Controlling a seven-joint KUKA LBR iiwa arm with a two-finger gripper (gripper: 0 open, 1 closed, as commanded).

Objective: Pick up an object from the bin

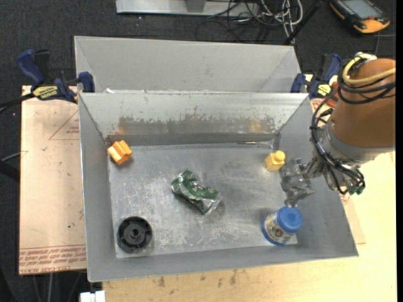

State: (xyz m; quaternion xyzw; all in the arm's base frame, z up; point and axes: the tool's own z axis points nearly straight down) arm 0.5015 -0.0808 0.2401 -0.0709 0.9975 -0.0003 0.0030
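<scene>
At the right side of the grey bin (189,115), the gripper (296,186) hangs just above a small blue-capped bottle (281,224) near the front wall. I cannot tell whether it is open or closed. A yellow block (275,161) sits just behind. Coming down off-centre could send the rounded bottle rolling away. Its label is unreadable.

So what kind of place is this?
Most likely a robot lab or workshop. A robot arm reaches over a grey metal bin, and cables trail across the dark floor behind it.
</scene>
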